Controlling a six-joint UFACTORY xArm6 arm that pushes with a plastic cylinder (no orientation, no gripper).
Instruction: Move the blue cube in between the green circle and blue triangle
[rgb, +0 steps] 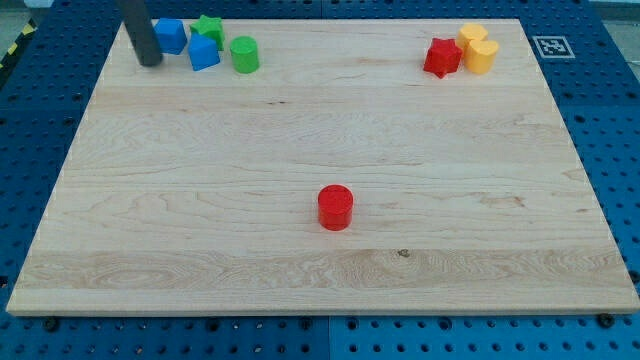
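Note:
Near the view's top left, a blue block that looks like the triangle (203, 53) lies just left of the green circle (244, 54), a short green cylinder. A second blue block, seemingly the cube (170, 36), lies up and to the left of the triangle. A green star (209, 27) sits just above the triangle, close to it. My tip (150, 63) rests on the board just left of the blue cube, near or touching its lower left side. The dark rod rises out of the view's top.
A red star (441, 56) and two yellow blocks (473, 38) (482, 55) cluster near the top right. A red cylinder (335, 207) stands below the middle. The wooden board (320, 280) sits on a blue pegboard surface.

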